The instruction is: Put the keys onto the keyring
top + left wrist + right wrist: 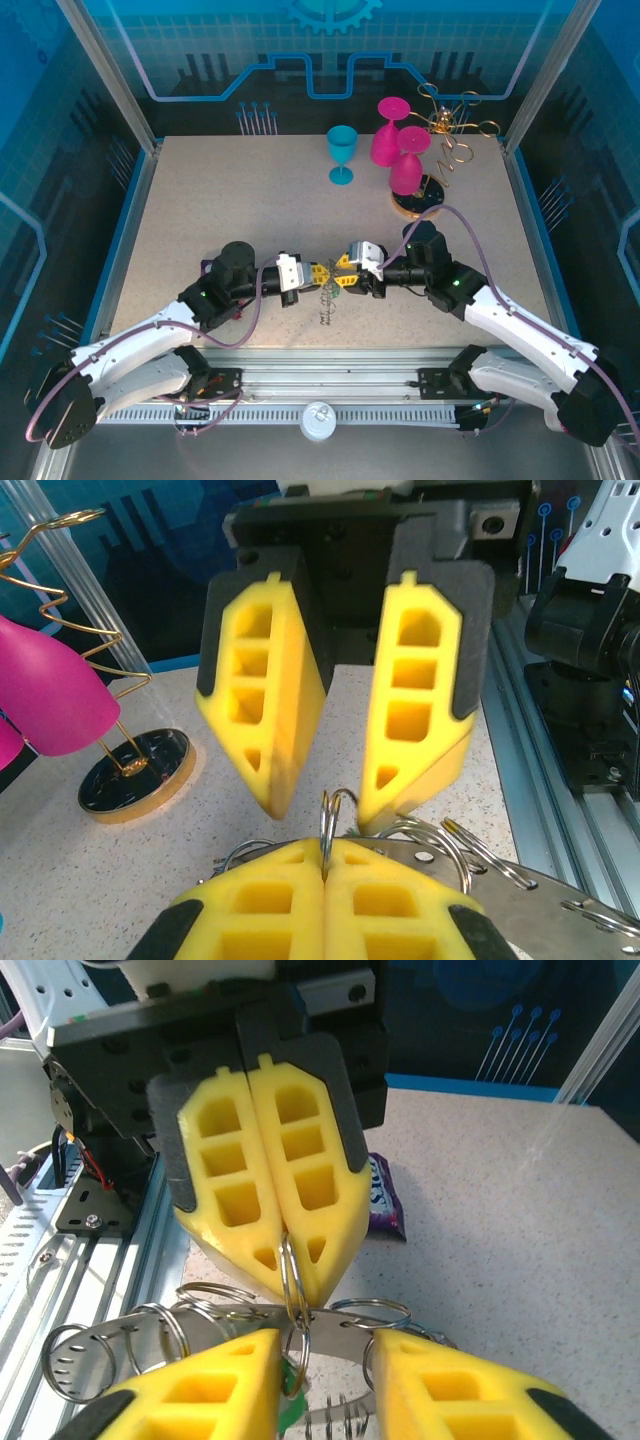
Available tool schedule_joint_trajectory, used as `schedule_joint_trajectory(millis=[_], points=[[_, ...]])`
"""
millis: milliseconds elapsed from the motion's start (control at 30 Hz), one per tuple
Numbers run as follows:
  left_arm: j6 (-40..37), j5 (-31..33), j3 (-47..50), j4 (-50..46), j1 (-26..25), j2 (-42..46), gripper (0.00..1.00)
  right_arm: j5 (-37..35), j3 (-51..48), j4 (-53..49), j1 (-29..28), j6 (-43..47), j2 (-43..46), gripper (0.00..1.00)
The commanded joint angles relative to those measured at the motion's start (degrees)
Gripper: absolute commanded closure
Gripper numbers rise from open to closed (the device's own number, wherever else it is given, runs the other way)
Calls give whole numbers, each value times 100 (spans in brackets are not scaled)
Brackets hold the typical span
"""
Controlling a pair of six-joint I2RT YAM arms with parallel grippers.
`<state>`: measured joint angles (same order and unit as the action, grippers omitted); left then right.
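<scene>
As the left gripper (290, 1260) clamps its yellow fingers shut on one silvery wire loop (291, 1302), mid-frame, the right gripper (325, 1348) gapes open just below. That flat silver metal keyring (120, 1345) runs lower left: light, stiff, slippery I'd say, so grip a loop, not the plate.

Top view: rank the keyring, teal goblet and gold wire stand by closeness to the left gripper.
1. keyring, pinched in the left gripper itself.
2. teal goblet, far centre.
3. gold wire stand, far right corner.
</scene>
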<state>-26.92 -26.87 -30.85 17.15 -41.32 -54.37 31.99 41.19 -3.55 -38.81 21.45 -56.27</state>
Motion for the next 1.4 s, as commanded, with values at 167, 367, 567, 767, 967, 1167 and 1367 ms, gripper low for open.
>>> schedule_joint_trajectory(millis=[167,367,567,767,967,1167,1367], points=[[42,-230,70,464,-34,-39,100,385,-19,274,40,52,-47,67],[73,-276,62,456,-32,-4,100,363,72,329,29,87,-238,77],[132,-169,61,500,-27,-21,100,426,144,355,22,131,-279,99],[157,347,-4,120,-27,22,76,263,332,-177,23,356,-252,100],[-80,430,-486,-923,-33,-94,80,-183,884,-1450,-101,994,-474,100],[-231,351,-729,-1258,-26,-267,84,-655,1499,-2299,-379,1494,-771,100],[-296,215,-869,-1403,-31,-401,99,-748,1849,-2586,-588,1679,-968,100]])
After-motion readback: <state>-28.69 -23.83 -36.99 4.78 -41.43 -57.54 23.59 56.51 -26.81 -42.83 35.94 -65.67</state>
